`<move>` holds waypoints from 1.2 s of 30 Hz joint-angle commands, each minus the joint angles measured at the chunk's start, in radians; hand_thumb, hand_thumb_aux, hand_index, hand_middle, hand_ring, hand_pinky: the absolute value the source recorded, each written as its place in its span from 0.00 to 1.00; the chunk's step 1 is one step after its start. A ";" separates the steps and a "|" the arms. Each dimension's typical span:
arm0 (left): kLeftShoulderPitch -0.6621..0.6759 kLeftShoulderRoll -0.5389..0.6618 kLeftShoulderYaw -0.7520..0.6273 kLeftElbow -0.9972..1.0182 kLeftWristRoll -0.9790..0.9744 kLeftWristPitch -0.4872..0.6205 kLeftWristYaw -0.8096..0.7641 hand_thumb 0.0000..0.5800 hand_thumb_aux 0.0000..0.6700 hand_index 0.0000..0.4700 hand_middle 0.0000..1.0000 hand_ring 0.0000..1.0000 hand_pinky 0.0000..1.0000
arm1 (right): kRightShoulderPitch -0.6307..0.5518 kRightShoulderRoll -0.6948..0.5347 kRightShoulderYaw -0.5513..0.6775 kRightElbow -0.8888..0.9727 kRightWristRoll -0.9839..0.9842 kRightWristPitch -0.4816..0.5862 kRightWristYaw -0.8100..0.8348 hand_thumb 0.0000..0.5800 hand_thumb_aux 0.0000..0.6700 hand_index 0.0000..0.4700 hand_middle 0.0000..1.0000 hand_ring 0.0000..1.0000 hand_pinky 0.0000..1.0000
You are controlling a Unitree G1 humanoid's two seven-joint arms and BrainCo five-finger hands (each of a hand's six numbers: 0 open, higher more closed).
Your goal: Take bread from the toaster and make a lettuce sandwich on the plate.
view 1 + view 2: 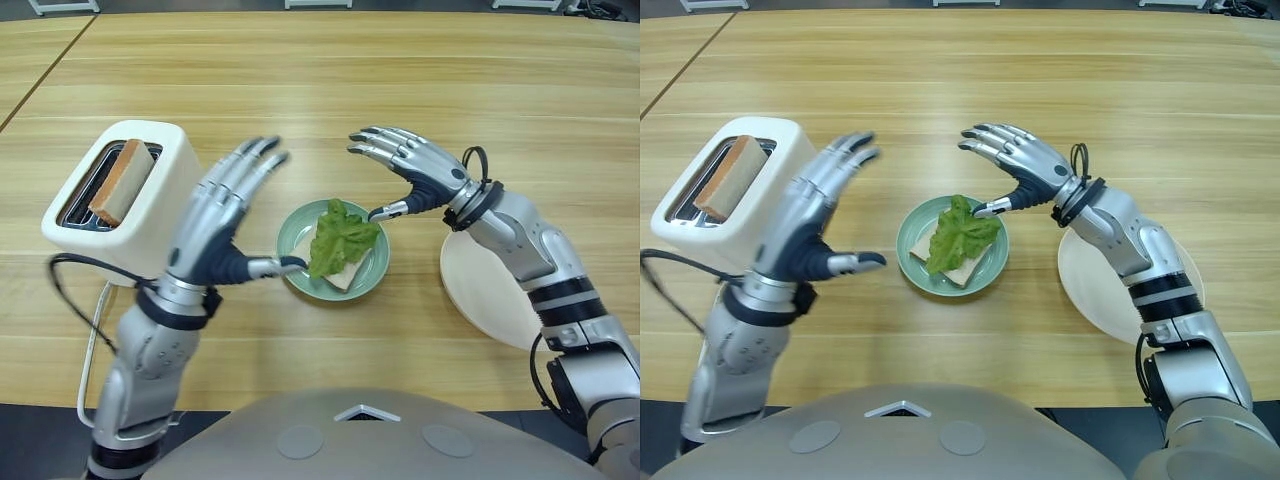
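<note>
While the toaster (165, 190) stands on the wooden table (400, 80), dark floor (180, 4) shows beyond.

White plate (1087, 287) (seemingly round), wooden table (1040, 70)

Matt wooden table (400, 70), smooth cream plastic-looking toaster (165, 200), glossy green plate (372, 275), crinkled lettuce (340, 238).
</note>
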 commanded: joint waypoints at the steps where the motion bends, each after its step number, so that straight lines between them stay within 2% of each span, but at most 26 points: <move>1: -0.066 0.103 0.228 -0.017 0.094 0.091 -0.048 0.00 0.00 0.00 0.00 0.00 0.00 | 0.058 -0.008 -0.055 -0.031 0.034 0.038 0.009 0.00 0.00 0.00 0.00 0.00 0.00; 5: -0.034 0.163 0.406 0.074 0.126 0.197 -0.098 0.00 0.00 0.00 0.00 0.00 0.00 | 0.080 0.011 -0.047 -0.044 0.008 0.052 0.005 0.00 0.00 0.00 0.00 0.00 0.00; 11: 0.024 0.183 0.464 0.119 0.145 0.272 -0.163 0.00 0.00 0.00 0.00 0.00 0.00 | 0.093 0.021 -0.038 -0.040 -0.014 0.056 0.005 0.00 0.00 0.00 0.00 0.00 0.00; 13: 0.040 0.181 0.472 0.133 0.129 0.284 -0.174 0.50 0.29 0.29 0.00 0.00 0.00 | 0.094 0.022 -0.034 -0.041 -0.018 0.057 0.006 0.00 0.00 0.00 0.00 0.00 0.00; 14: 0.047 0.178 0.477 0.145 0.110 0.288 -0.179 0.64 0.40 0.40 0.00 0.00 0.00 | 0.095 0.023 -0.032 -0.040 -0.021 0.056 0.006 0.00 0.00 0.00 0.00 0.00 0.00; 15: 0.051 0.174 0.480 0.155 0.089 0.291 -0.183 0.66 0.42 0.42 0.00 0.00 0.00 | 0.096 0.023 -0.030 -0.039 -0.023 0.056 0.006 0.00 0.00 0.00 0.00 0.00 0.00; 18: 0.056 0.173 0.463 0.199 0.059 0.291 -0.179 0.63 0.39 0.39 0.00 0.00 0.00 | 0.098 0.022 -0.029 -0.037 -0.030 0.055 0.005 0.00 0.00 0.00 0.00 0.00 0.00; 21: 0.061 0.181 0.456 0.237 0.053 0.287 -0.163 0.72 0.47 0.47 0.00 0.00 0.00 | 0.096 0.021 -0.028 -0.036 -0.034 0.054 0.005 0.00 0.00 0.00 0.00 0.00 0.00; 28: 0.058 0.183 0.453 0.248 0.016 0.277 -0.145 0.77 0.53 0.53 0.00 0.00 0.00 | 0.094 0.020 -0.026 -0.035 -0.046 0.053 -0.001 0.00 0.00 0.00 0.00 0.00 0.00; 30: 0.059 0.181 0.456 0.248 0.003 0.272 -0.136 0.90 0.68 0.68 0.00 0.00 0.00 | 0.090 0.020 -0.025 -0.034 -0.049 0.053 -0.003 0.00 0.00 0.00 0.00 0.00 0.00; 32: 0.054 0.180 0.467 0.242 -0.016 0.265 -0.123 0.97 0.82 0.82 0.00 0.00 0.00 | 0.088 0.020 -0.024 -0.034 -0.051 0.053 -0.005 0.00 0.00 0.00 0.00 0.00 0.00; 33: 0.049 0.179 0.474 0.237 -0.027 0.260 -0.115 1.00 1.00 1.00 0.00 0.00 0.00 | 0.088 0.020 -0.023 -0.035 -0.052 0.053 -0.006 0.00 0.00 0.00 0.00 0.00 0.00; 36: 0.039 0.178 0.488 0.226 -0.059 0.248 -0.096 1.00 1.00 1.00 0.00 0.00 0.00 | 0.089 0.020 -0.022 -0.036 -0.055 0.054 -0.008 0.00 0.00 0.00 0.00 0.00 0.00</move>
